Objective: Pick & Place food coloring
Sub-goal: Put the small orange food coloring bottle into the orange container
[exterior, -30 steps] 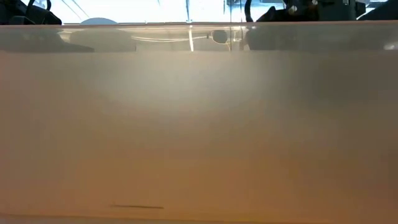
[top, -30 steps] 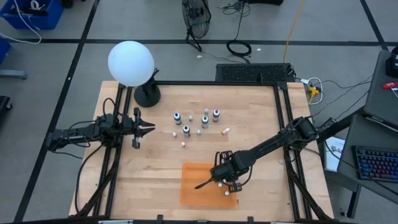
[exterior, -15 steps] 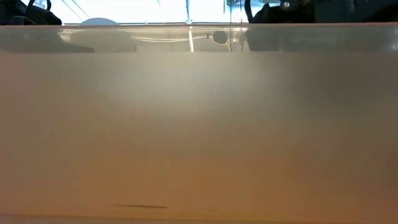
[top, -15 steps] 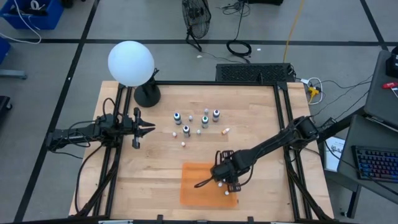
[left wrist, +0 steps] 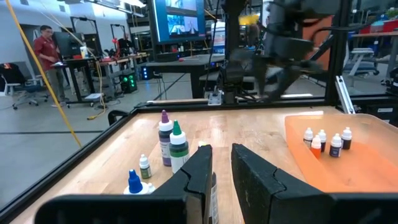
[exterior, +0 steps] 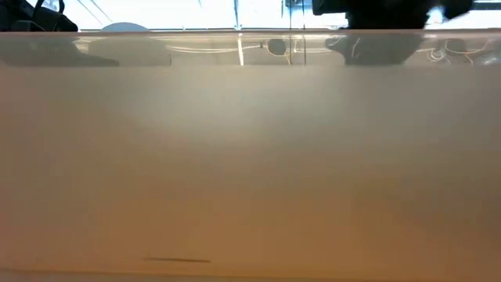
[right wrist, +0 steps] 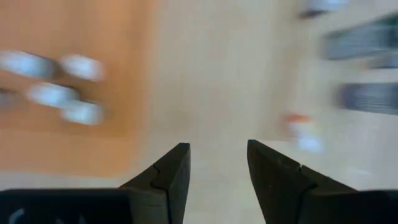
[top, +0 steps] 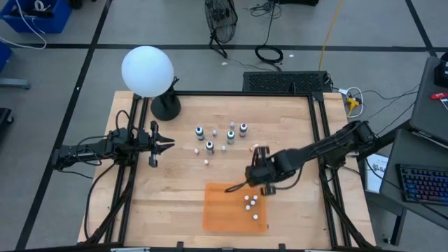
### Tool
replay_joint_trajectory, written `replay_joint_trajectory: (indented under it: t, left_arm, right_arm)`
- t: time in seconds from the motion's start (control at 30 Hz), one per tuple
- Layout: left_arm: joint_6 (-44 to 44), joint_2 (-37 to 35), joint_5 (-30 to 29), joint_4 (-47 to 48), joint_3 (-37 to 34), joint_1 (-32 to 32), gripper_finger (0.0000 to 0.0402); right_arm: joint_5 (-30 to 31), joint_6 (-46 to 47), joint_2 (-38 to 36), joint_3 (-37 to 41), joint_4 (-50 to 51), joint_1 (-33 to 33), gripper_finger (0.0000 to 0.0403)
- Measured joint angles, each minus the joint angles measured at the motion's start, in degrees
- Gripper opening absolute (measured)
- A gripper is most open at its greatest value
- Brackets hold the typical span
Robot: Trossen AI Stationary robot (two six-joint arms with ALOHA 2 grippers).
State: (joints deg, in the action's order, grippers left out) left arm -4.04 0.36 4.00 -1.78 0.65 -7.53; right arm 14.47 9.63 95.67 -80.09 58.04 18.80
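Note:
Several food coloring bottles [top: 222,137] stand upright on the wooden table, dark ones with coloured caps and small white ones. More small white ones [top: 250,204] stand on the orange mat [top: 222,211]. My right gripper [top: 257,180] hangs open just past the mat's far edge, with nothing between its fingers [right wrist: 217,165]. A red-tipped bottle [right wrist: 301,134] lies ahead of it. My left gripper [top: 165,145] waits slightly open at the table's left, pointing level at the bottles [left wrist: 171,142].
A white globe lamp [top: 147,70] on a black base [top: 166,106] stands at the far left corner. Black frame rails [top: 316,133] run along the table's sides. Bare wood lies between the bottle group and the mat. A person [left wrist: 47,46] stands in the room beyond.
My right gripper has gone from over the mat toward the table's far edge and now hangs past the mat's far edge, nearer the bottles on the table. The small white bottles stay standing on the mat.

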Motion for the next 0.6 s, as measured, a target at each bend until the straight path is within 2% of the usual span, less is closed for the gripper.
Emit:
replay_joint_trajectory:
  t: [0.07,0.23,0.43,0.6]
  left_arm:
    - [0.01,0.0,-0.01,0.0,0.0,0.0,0.0067]
    - [-0.01,0.0,-0.01,0.0,0.0,0.0,0.0067]
    - [0.01,0.0,-0.01,0.0,0.01,0.01,0.0067]
    - [0.01,0.0,-0.03,0.02,0.02,0.01,0.0067]
  right_arm:
    - [2.3,-3.82,-0.32,0.07,1.14,-2.67,0.0148]
    - [2.02,-11.93,0.15,4.95,-1.62,-11.66,0.016]
    - [1.89,-21.8,0.21,13.73,-11.32,-21.3,0.018]
    - [-6.13,-25.65,0.21,18.39,-19.9,-26.09,0.0184]
